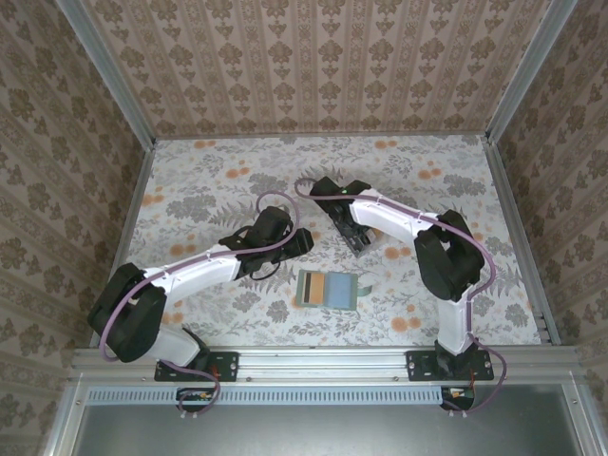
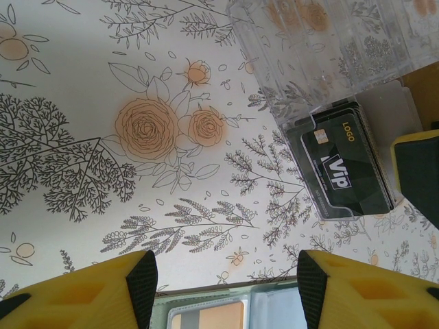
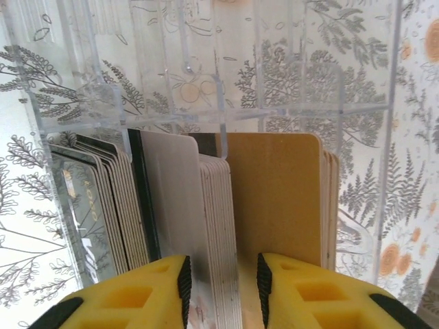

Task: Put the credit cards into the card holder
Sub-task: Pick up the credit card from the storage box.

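Clearly the weak spot is the grasp. The right gripper reaches into the clear, partitioned plastic box, its yellow fingers narrowed around the edges of a wad of cream plastic cards standing in the middle of that box. Whether the pads have bitten I cannot tell. The wad is several cards thick, so I judge the jaws may lift a bunch rather than one, or pinch unevenly and let cards fan out and drop beside the box. The tan plastic cards stand hard against one side of the wad and the dark glossy cards against the other, so a finger could drag a neighbour up or tip the light box itself.

The left gripper hangs just beside the box, jaws well apart and empty. It is close enough to get in the way of a card carried out.

The sage-green folding card holder lies open and flat, just on the arm-base side of the box.

The right wrist view gives the three colour groups and how the fingers sit. The left wrist view adds the printed face of a dark card and a yellow finger at the box's side. The overhead view adds the holder's striped slots.
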You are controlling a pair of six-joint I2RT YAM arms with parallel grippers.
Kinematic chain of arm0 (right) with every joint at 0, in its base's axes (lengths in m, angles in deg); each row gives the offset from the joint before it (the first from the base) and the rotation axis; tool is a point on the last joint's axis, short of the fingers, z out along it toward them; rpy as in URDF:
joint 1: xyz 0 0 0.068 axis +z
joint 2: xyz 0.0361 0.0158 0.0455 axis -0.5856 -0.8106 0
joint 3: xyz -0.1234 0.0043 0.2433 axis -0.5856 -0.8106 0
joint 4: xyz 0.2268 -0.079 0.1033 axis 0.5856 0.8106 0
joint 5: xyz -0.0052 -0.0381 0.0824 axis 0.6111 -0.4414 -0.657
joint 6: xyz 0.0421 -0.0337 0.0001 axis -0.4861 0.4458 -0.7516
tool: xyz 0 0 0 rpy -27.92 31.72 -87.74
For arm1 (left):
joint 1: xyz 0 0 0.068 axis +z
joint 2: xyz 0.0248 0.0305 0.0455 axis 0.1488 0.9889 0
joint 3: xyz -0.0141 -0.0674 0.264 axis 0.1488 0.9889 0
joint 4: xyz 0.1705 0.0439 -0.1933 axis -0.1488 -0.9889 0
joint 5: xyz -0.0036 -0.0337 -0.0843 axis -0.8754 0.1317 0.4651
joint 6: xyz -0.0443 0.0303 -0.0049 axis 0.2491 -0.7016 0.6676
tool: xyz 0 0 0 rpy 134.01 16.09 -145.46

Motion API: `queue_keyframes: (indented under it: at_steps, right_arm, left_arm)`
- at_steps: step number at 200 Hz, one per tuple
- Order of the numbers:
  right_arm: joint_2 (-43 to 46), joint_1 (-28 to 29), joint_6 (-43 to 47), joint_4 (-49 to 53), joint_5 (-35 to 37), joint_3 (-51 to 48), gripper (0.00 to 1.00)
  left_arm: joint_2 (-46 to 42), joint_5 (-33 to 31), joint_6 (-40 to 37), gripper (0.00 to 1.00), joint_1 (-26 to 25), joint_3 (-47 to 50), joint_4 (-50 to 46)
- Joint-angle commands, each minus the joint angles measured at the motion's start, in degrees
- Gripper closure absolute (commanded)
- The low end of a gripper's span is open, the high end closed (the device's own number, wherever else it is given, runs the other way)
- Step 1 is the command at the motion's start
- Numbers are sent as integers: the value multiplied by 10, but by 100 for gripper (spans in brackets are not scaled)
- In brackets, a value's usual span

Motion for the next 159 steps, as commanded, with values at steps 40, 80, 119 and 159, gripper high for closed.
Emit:
queue_keyframes:
  at_steps: [40,80,119,159]
  right_arm:
    - [-14,13,11,7,83,-8,71]
    - [-5,13,11,10,72,-8,78]
    - [3,12,8,19,47,-2,86]
    - [18,10,-1,31,23,5,90]
  left_arm:
    - [7,9,-5,41,2,1,8]
    - [9,10,-4,41,2,2,9]
    - [10,12,-4,41,2,0,10]
    - [12,12,-3,41,2,0,7]
